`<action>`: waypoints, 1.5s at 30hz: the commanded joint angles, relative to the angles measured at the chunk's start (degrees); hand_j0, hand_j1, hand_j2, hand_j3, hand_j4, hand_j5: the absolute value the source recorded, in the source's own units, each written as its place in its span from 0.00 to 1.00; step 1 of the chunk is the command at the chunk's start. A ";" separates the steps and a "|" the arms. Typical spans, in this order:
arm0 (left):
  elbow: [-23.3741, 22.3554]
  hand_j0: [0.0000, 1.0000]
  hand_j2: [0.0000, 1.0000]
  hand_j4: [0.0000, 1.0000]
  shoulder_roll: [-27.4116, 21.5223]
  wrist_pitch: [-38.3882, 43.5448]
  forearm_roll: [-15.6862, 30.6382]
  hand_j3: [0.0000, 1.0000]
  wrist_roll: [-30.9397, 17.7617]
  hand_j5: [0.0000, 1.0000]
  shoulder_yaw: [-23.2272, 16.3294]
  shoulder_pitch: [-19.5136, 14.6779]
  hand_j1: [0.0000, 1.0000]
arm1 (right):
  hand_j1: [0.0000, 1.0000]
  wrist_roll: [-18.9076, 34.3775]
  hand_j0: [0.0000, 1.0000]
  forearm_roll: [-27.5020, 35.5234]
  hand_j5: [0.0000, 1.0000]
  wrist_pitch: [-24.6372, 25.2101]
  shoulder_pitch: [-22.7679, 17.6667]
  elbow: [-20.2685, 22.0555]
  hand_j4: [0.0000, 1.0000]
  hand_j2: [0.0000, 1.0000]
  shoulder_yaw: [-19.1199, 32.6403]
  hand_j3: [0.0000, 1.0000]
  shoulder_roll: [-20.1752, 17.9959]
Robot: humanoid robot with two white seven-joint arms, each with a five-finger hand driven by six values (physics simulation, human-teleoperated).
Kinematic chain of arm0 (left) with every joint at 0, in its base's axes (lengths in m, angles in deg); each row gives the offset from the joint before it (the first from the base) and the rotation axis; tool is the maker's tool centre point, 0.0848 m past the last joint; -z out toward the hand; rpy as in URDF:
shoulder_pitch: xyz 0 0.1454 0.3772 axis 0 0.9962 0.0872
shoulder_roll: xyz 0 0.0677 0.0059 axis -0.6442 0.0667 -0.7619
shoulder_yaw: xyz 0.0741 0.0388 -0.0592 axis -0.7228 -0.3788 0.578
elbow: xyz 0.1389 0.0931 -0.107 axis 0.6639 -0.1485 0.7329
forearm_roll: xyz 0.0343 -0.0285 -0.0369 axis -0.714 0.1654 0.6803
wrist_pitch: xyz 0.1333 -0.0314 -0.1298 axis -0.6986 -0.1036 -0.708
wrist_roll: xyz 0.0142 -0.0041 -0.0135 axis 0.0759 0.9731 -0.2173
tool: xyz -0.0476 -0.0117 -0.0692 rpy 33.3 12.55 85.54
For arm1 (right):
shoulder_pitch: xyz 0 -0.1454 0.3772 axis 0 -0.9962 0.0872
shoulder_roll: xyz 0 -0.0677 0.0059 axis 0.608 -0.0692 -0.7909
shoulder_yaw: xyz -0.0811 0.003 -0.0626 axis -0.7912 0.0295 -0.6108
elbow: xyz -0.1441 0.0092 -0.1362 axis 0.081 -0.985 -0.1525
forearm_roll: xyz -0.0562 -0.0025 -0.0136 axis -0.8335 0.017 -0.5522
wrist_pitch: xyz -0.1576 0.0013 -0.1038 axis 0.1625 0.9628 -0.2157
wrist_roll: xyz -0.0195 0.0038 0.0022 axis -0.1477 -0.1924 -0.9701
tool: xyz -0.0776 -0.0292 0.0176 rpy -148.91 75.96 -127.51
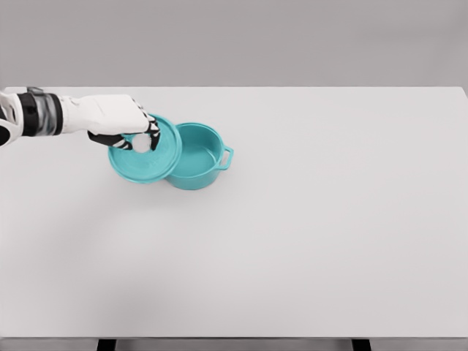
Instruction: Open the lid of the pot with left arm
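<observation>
A teal pot (pixel 199 158) stands on the white table (pixel 307 219), left of the middle, with a side handle pointing right. Its inside shows, as the teal lid (pixel 150 161) is off it and held tilted to the pot's left, overlapping the pot's left rim. My left hand (pixel 135 135) reaches in from the left edge and is shut on the lid's white knob (pixel 140 144). The right arm does not show.
The table's far edge runs just behind the pot, with a grey wall beyond. Dark table legs (pixel 106 344) show below the front edge.
</observation>
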 commanded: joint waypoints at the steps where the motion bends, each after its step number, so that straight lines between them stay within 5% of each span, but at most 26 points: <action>1: 0.00 0.51 0.51 0.51 -0.70 0.11 0.17 0.51 0.02 0.51 0.23 0.00 0.51 | 1.00 0.00 1.00 0.03 1.00 0.00 0.00 -0.01 1.00 1.00 0.00 1.00 0.00; 11: 0.00 0.51 0.51 0.51 -2.73 0.02 0.08 0.51 0.02 0.51 3.21 3.69 0.51 | 1.00 0.00 1.00 0.03 1.00 0.00 0.00 -0.01 1.00 1.00 0.00 1.00 0.00; 45: -0.18 0.51 0.51 0.51 -7.82 -0.68 -0.01 0.51 0.02 0.51 4.71 7.91 0.51 | 1.00 0.00 1.00 0.03 1.00 0.00 0.00 -0.01 1.00 1.00 0.00 1.00 0.00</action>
